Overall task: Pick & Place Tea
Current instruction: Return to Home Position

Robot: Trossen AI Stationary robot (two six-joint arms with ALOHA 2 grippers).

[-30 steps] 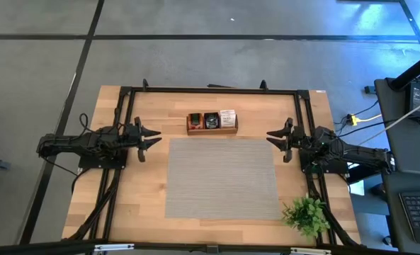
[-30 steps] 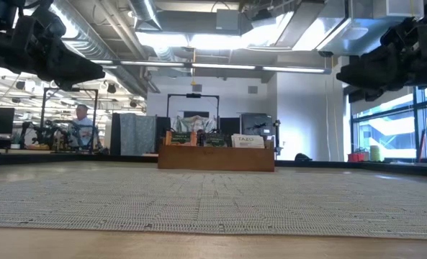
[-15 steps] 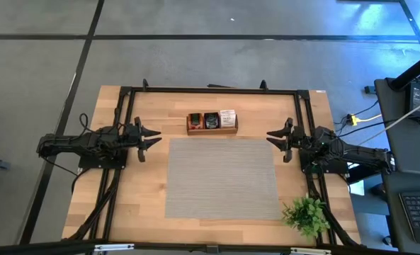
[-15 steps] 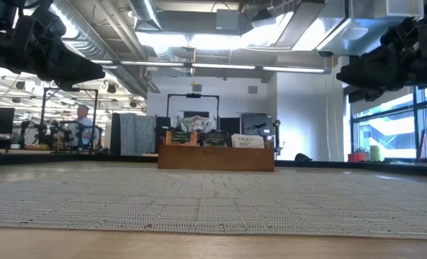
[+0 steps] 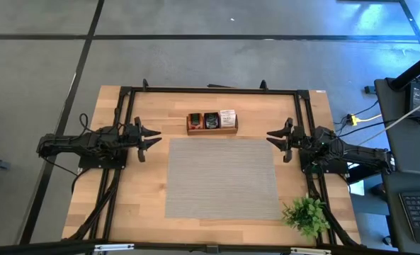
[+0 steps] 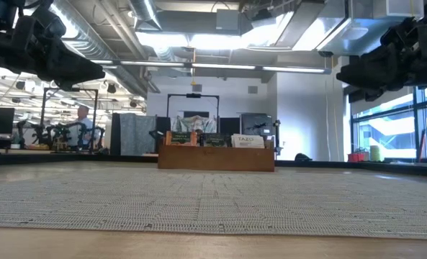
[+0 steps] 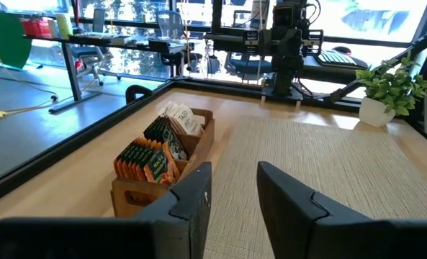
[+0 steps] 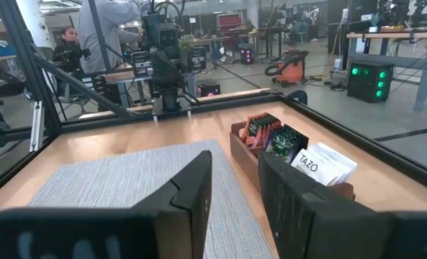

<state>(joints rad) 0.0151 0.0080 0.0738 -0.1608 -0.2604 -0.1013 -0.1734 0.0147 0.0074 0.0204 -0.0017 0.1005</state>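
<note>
High view finds all the tea [image 5: 212, 119] standing in the wooden tray [image 5: 212, 132] at the far side of the table [image 5: 142, 205], just beyond the grey mat [image 5: 222, 177]: orange sachets [image 5: 195, 119] in the left compartment, dark sachets [image 5: 211, 120] in the middle, white sachets [image 5: 228, 117] in the right. Left gripper [image 5: 155, 137] hovers beside the mat's left edge and right gripper [image 5: 272, 139] beside its right edge, both apart from the tray. Wrist views show each gripper's fingers [image 7: 191, 205] parted by a narrow gap, holding nothing. Plant [image 5: 307, 214] stands at the near right corner.
</note>
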